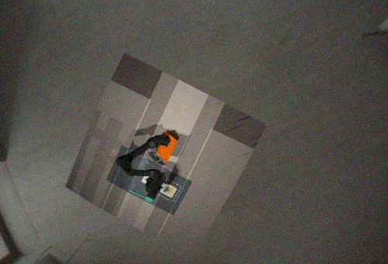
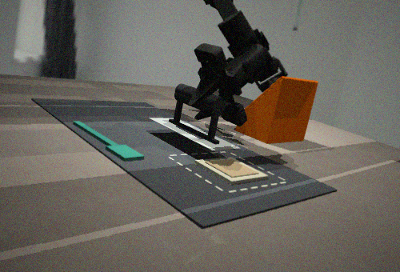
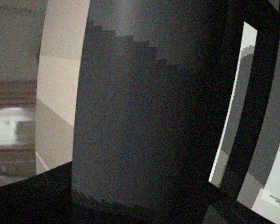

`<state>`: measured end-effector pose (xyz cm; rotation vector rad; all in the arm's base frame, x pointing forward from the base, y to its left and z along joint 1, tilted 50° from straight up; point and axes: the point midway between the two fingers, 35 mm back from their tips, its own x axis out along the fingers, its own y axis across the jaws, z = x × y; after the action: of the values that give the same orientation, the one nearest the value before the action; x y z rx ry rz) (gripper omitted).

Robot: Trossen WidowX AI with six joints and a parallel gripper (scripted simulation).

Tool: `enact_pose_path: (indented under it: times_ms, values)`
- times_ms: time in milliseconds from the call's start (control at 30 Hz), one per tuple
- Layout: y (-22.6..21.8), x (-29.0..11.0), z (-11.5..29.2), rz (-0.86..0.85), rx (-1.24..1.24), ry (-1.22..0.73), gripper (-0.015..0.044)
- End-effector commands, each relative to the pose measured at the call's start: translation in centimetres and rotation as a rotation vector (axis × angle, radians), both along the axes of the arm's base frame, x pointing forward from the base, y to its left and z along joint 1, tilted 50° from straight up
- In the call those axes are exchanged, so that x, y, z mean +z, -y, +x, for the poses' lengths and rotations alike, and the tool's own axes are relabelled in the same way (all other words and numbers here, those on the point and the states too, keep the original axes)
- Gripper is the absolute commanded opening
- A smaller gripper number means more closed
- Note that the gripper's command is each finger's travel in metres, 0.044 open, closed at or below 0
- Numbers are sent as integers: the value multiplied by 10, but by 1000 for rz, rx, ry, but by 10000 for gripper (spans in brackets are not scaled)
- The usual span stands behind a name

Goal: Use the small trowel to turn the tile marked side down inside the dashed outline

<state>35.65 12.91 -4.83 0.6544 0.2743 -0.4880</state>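
Table [image 2: 80, 212]: brown and tan striped top; its near edges are cut off in the exterior view.
Mat [image 2: 240, 204]: dark grey rectangle lying flat on the table.
Arm [image 2: 240, 44]: black, folded low over the mat; from the top it hides part of the mat.
Orange block [image 2: 280, 112]: wedge-shaped, behind the mat, its left edge hidden by the arm.
Gripper [image 2: 194, 130]: pointing down, fingers clamped on the trowel's dark handle.
Small trowel [image 2: 188, 130]: a dark bar between the fingertips over a pale flat blade held just above the mat; the join is hard to make out.
Teal paddle-shaped piece [image 2: 108, 141]: flat on the mat's left side, well apart from the gripper.
Tile [image 2: 232, 169]: flat inside the dashed outline [image 2: 208, 182], plain tan face up.
Wrist view: filled by a blurred dark surface up close; the fingers cannot be made out there.
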Motion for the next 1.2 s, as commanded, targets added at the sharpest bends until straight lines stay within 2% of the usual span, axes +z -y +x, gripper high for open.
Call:
enact_pose_path:
  times_ms: [0, 300, 1167]
  values:
    - [-4, -3, 4, 13, 6, 16, 0]
    - [-4, -1, 5, 13, 6, 16, 0]
    - [7, 80, 6, 11, 5, 15, 0]
